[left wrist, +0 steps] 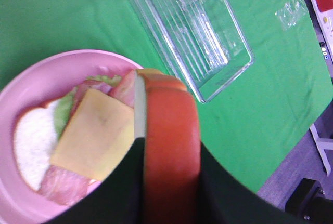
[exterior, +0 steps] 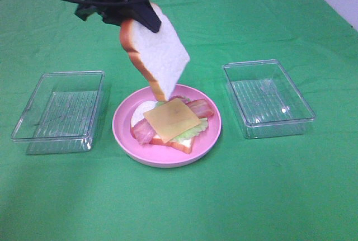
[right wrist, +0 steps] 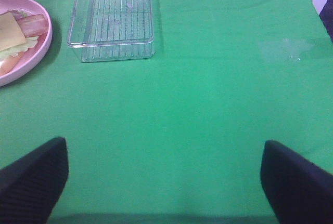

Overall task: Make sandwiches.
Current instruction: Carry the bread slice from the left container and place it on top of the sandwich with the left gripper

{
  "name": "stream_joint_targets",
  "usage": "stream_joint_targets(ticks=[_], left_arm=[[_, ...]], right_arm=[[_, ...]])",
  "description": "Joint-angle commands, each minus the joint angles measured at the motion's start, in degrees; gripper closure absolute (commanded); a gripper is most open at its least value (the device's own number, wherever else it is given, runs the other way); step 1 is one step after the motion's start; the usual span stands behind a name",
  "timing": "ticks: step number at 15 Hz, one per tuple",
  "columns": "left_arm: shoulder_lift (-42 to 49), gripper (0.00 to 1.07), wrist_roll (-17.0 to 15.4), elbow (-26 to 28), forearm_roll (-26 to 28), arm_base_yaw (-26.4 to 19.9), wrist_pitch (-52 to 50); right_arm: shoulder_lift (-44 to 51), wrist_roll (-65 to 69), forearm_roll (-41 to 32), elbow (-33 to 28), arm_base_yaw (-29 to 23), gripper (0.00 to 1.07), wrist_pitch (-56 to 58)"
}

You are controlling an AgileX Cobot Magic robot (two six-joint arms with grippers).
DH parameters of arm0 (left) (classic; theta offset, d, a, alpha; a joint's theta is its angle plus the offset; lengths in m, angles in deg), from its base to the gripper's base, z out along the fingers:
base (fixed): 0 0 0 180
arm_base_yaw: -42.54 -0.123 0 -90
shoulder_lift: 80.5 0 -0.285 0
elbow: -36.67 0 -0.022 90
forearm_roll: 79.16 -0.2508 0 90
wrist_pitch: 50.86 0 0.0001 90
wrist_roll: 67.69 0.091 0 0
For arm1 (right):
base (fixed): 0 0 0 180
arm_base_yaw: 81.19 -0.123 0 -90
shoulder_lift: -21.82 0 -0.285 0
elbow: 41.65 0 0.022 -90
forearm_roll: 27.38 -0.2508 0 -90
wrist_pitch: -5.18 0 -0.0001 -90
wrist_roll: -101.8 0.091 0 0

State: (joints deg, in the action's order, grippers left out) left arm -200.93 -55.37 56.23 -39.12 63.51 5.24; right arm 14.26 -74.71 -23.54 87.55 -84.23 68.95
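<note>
On the round pink plate (exterior: 168, 160) lies the sandwich stack: a bread slice (exterior: 182, 145) at the bottom, lettuce (exterior: 189, 135), bacon strips (exterior: 145, 132) and a yellow cheese square (exterior: 170, 119) on top. A second bread slice (exterior: 158, 55) hangs tilted above the plate's far side, its lower corner just over the stack. My left gripper (exterior: 137, 16) is shut on its upper end. The left wrist view shows this slice (left wrist: 171, 146) edge-on between the dark fingers (left wrist: 223, 198), over the cheese (left wrist: 96, 133). My right gripper (right wrist: 164, 182) stands open over bare green cloth, off the exterior view.
One clear plastic tray (exterior: 59, 112) stands left of the plate and another (exterior: 268, 98) right of it, both with nothing in them. The right tray (right wrist: 114, 18) and plate (right wrist: 36, 52) lie ahead of the right gripper. Green cloth covers the table.
</note>
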Motion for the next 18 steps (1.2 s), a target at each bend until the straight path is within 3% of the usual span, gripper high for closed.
stream_joint_targets(ticks=[1,4,8,13,16,17,18], left_arm=[[-4.01,1.02,1.09,0.17,4.35,2.92,-2.64],[-9.40,1.02,4.13,0.17,11.80,3.27,-1.66],[-12.09,1.02,2.98,0.17,11.75,3.15,-1.66],[-11.92,1.00,-6.88,0.17,0.69,2.75,-0.80],[-12.09,0.98,-7.22,0.17,-4.35,2.75,-1.32],[-12.09,0.93,-7.22,0.17,-5.04,2.75,-1.49],[-12.09,0.82,-6.88,0.17,-5.10,2.75,-1.95]], right_arm=[[1.95,-0.52,-0.29,-0.34,0.40,0.11,-0.63],[1.95,-0.52,-0.34,-0.34,0.40,0.11,-0.63],[1.95,-0.52,-0.34,-0.34,0.40,0.11,-0.63],[1.95,-0.52,-0.34,-0.34,0.40,0.11,-0.63],[1.95,-0.52,-0.34,-0.34,0.40,0.11,-0.63],[1.95,-0.52,-0.34,-0.34,0.40,0.11,-0.63],[1.95,-0.52,-0.34,-0.34,0.40,0.11,-0.63]])
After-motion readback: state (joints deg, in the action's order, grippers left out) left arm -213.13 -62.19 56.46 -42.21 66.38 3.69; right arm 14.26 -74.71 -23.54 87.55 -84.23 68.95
